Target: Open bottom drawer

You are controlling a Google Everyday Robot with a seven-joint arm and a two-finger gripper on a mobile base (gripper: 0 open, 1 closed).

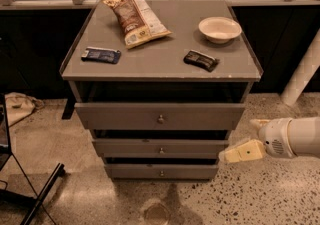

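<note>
Speckled floor, grey cabinet against dark wall. Bottom drawer lowest in cabinet, looks shut or barely out; knob untouched. Gripper just right of cabinet, slightly above drawer level; grip state: open. Reach, grasp and pull all left.

You see what looks like an office break area: a grey metal three-drawer cabinet on a speckled terrazzo floor, with a crumpled snack chip bag and a round white bowl on top. The white-and-beige gripper hovers near right, beside the cabinet.
</note>
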